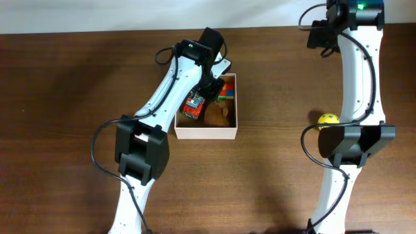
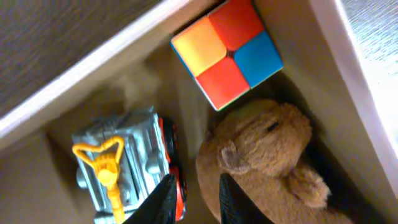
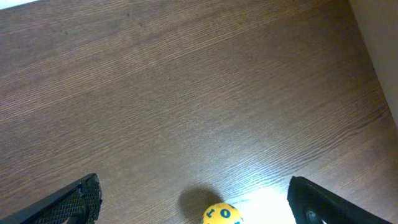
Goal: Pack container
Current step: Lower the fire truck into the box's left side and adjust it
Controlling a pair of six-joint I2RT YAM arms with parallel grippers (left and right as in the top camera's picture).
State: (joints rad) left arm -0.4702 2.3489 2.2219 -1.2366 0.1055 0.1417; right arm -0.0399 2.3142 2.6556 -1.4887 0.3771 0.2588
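Three toys, a grey-and-orange truck (image 2: 121,165), a brown plush bear (image 2: 261,155) and a multicoloured cube (image 2: 227,53), lie in the square cream-walled container (image 1: 207,132) at frame centre under the narrowly parted, empty left gripper (image 2: 196,198), while the small yellow ball (image 1: 328,119) at right lies unpacked beneath the wide-open right gripper (image 3: 189,199).

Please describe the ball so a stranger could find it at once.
Start at the brown table, then the cream box near its middle. The ball lies outside it, beside the right arm. It alone is round, yellow with blue marks.

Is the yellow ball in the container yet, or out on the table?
Out. The yellow ball lies on the table, well right of the container.
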